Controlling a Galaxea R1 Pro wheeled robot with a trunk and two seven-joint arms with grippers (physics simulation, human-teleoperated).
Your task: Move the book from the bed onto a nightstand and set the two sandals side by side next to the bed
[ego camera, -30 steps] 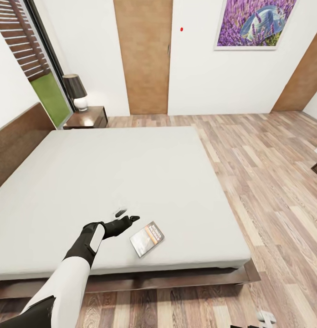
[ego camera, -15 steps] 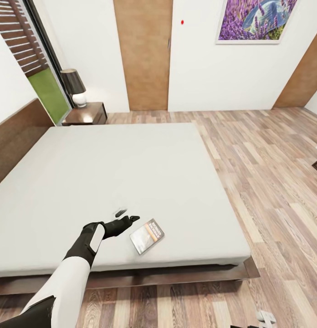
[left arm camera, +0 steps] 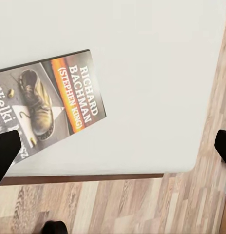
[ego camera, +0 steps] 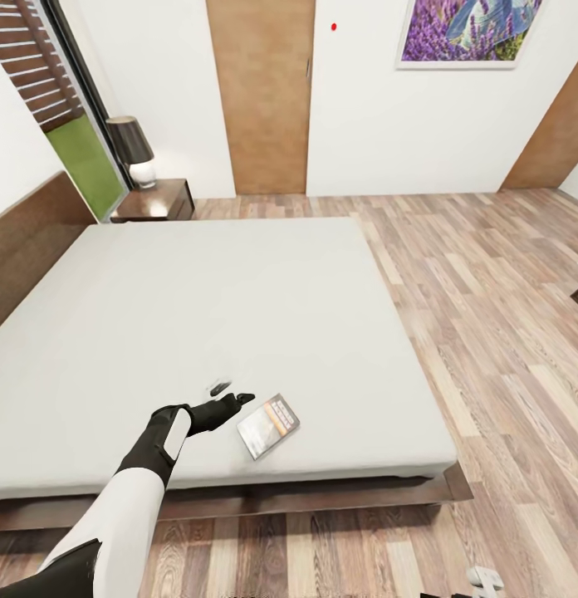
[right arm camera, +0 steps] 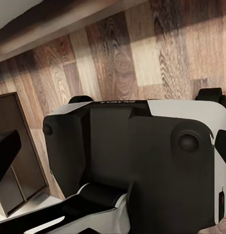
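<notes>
The book lies flat on the bed, close to the mattress's near edge. Its dark cover with the orange strip and white lettering faces up in the left wrist view. My left gripper hovers open just left of the book, nothing between its fingers. In the left wrist view its black fingertips stand wide apart over the book's corner and the mattress edge. A nightstand stands at the bed's far left corner. My right gripper is open and points at my own base. The sandals are out of view.
A lamp stands on the nightstand. A tan door and a purple painting are on the far wall. Wood-plank floor runs along the bed's right side. The dark headboard is at the left.
The whole head view has shifted: far wall, nightstand and bed edge sit higher in the picture, so the camera moved. My left gripper stays open beside the book.
</notes>
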